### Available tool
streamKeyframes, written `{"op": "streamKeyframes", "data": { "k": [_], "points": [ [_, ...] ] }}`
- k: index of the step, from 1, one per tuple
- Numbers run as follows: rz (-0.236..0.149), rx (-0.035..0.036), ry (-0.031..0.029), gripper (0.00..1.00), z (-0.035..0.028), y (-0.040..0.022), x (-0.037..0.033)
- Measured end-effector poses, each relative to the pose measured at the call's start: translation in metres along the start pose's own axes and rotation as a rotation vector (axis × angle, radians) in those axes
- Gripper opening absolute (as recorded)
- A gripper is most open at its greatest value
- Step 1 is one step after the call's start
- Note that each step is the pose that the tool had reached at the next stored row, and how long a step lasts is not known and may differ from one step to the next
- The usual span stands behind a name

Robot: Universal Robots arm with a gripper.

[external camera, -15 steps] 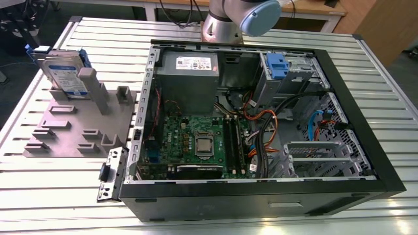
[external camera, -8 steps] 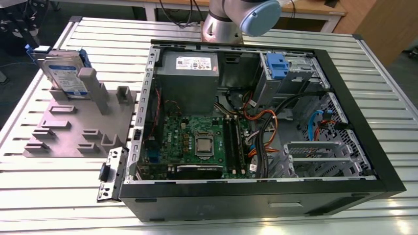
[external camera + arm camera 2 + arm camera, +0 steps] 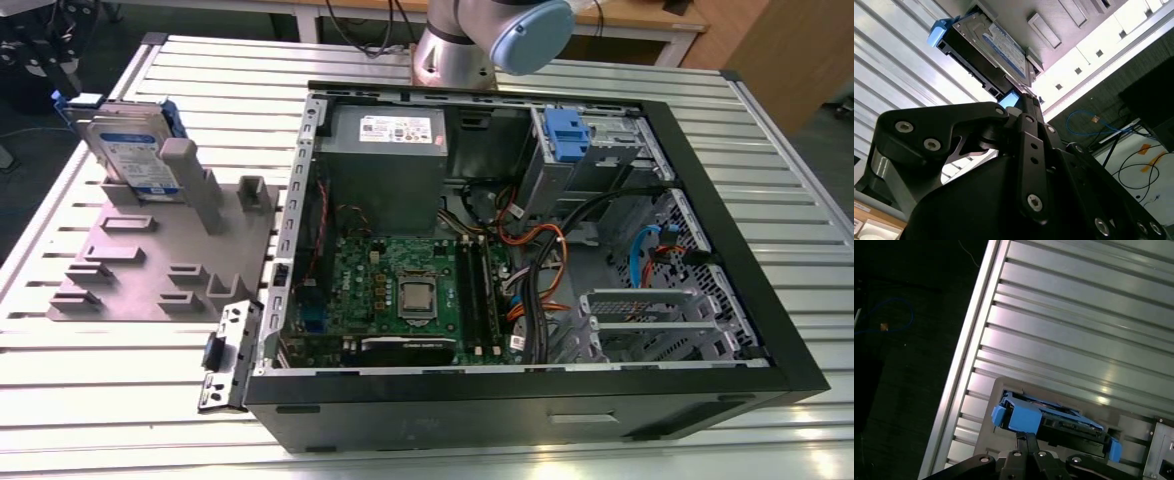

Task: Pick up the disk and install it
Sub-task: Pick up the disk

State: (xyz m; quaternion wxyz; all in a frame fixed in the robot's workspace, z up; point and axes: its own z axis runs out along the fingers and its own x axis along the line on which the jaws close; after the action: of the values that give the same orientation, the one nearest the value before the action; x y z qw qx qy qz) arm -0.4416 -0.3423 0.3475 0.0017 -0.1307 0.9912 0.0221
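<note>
While we read the exterior view from its left, we first meet the disk (image 3: 134, 150), standing on edge in a slot of a grey holder plate (image 3: 147, 270). Its white-and-blue label faces us, and its blue frame shows at the top and along the sides. The plate lies flat on a slatted metal table (image 3: 80, 400), just beside the open computer case (image 3: 534, 405).

Both wrist views put the dark pincer (image 3: 1026, 436) right at one blue end of the disk's frame, with the disk seated in the holder. The pincer is closed, but we cannot tell whether it is already gripping the frame.

Further toward the exterior view's right, the case lies on its side with its inside showing. A grey power supply (image 3: 387, 130) sits at the far end and a green circuit board (image 3: 387, 290) lies nearer to us. Orange cables (image 3: 534, 240) run to the right of the board. A blue tab (image 3: 567, 135) is fixed on the grey metal cage in the far right corner. Behind the case stands the arm's silver base (image 3: 461, 50).
</note>
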Motion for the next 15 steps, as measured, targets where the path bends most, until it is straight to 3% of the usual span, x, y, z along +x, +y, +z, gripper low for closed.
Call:
{"op": "streamKeyframes", "data": {
  "k": [6, 15],
  "points": [
    [-0.024, -0.0002, 0.0010, 0.11, 0.0001, 0.0000, 0.0000],
    [-0.162, -0.0015, 0.0071, 0.11, 0.0000, 0.0000, 0.0000]
  ]
}}
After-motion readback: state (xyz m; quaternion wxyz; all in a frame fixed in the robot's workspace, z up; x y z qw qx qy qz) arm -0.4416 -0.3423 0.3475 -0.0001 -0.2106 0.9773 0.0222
